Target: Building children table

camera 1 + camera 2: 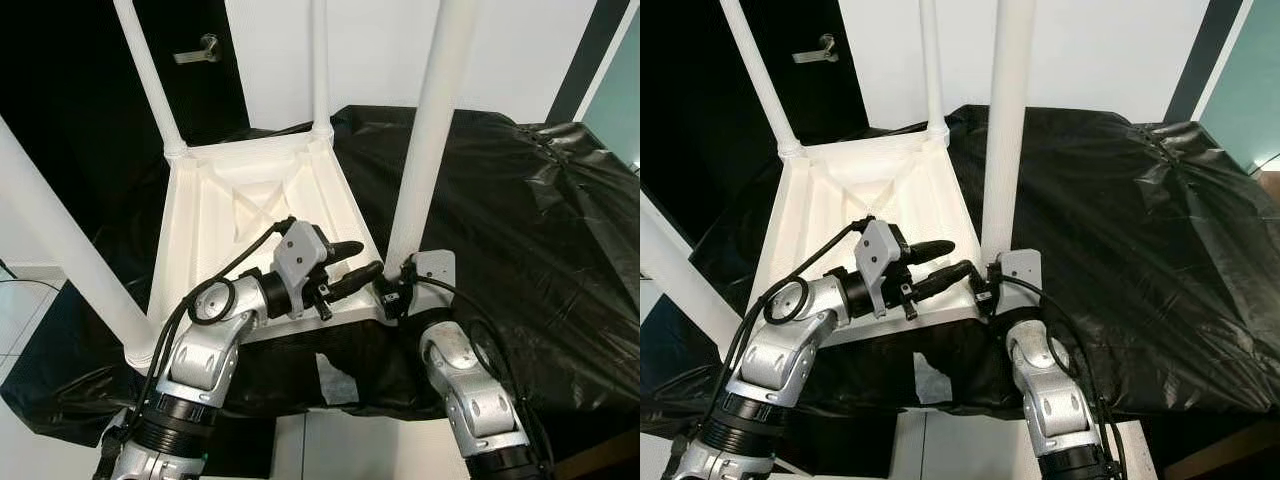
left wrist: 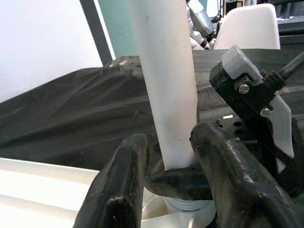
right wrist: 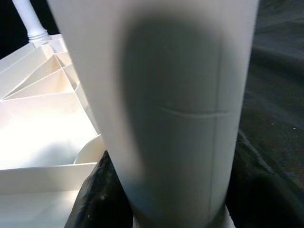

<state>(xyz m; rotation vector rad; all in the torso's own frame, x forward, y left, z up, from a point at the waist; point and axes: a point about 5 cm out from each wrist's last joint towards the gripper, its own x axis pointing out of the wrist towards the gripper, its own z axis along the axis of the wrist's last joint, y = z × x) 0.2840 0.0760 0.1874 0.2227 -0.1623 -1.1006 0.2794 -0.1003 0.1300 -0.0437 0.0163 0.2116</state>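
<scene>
So the white kids' table [image 1: 255, 205] was lying upside down on a desk covered in black plastic sheeting [image 1: 520, 210], underside ribs facing up and legs sticking up at the corners. We were working on the near-right leg [image 1: 425, 130], which stood upright in its corner socket. Our left hand [image 1: 360, 265] reached across from the left with its fingers apart, pointing at the leg's base but short of it. Our right hand [image 1: 398, 290] was tucked right at the base of that same leg, and honestly we couldn't tell if it was open or closed. Looked to us like the step was seating or tightening this leg. Next move probably called for a firm grip low on the leg, then a twist while keeping it straight.
</scene>
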